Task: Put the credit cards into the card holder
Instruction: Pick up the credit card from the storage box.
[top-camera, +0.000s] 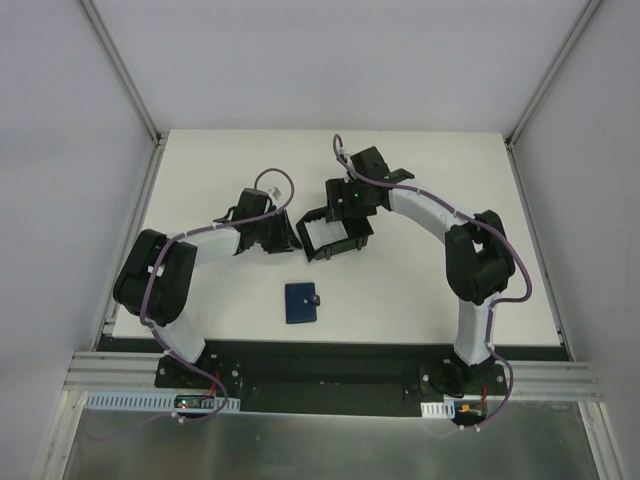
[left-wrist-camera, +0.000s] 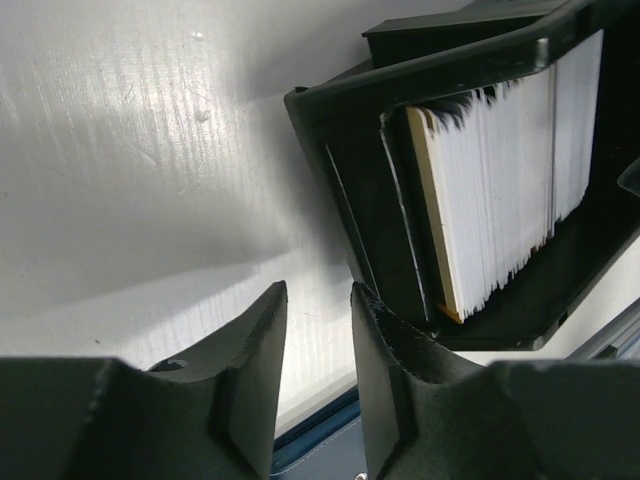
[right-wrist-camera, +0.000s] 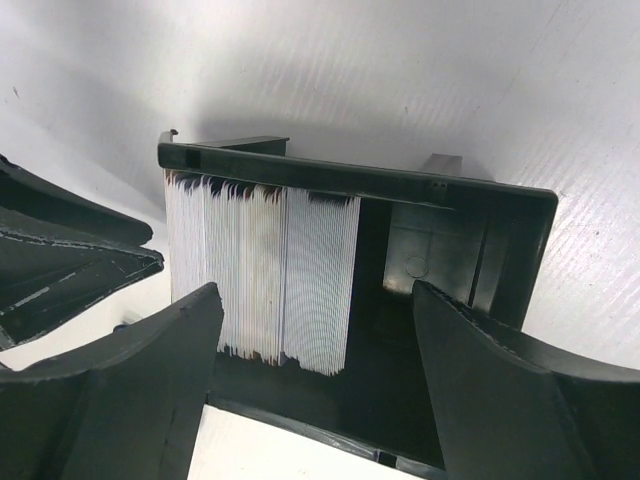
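Observation:
The credit cards (top-camera: 325, 236) stand on edge as a thick whitish stack inside a black open-sided box frame (top-camera: 340, 247). The stack shows in the left wrist view (left-wrist-camera: 500, 190) and in the right wrist view (right-wrist-camera: 260, 270). The card holder (top-camera: 302, 303), a closed navy wallet, lies nearer the arms; its edge shows between the left fingers (left-wrist-camera: 320, 442). My left gripper (top-camera: 283, 240) (left-wrist-camera: 318, 300) is just left of the box, narrowly open and empty. My right gripper (top-camera: 345, 213) (right-wrist-camera: 315, 300) is wide open over the box, empty, with its fingers on either side of the stack.
The box frame (left-wrist-camera: 360, 150) (right-wrist-camera: 460, 200) has tall black walls around the cards. The left gripper's body (right-wrist-camera: 60, 270) shows close to the box's left side. The white table (top-camera: 450, 180) is bordered by grey walls and a metal rail at the near edge.

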